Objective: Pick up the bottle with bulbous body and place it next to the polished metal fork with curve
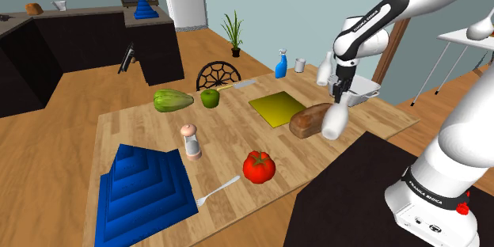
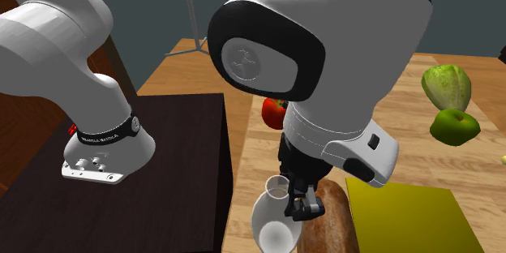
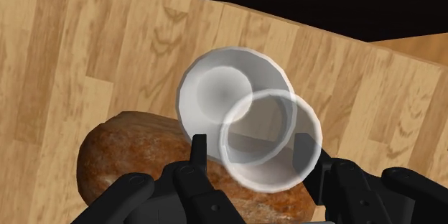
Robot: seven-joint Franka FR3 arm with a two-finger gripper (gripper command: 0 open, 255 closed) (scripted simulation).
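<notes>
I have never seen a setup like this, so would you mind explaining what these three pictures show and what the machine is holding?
These are simulator renders. The white machine is a robot arm on a stand; the black gripper is its hand. One picture looks down from beside the stand, one is close beside the arm, one is from a camera on the hand. On the wooden table lie a bread loaf, a yellow-green board, a tomato, a fork and a green apple. The gripper's fingers clasp a white bottle by its neck, beside the loaf.
</notes>
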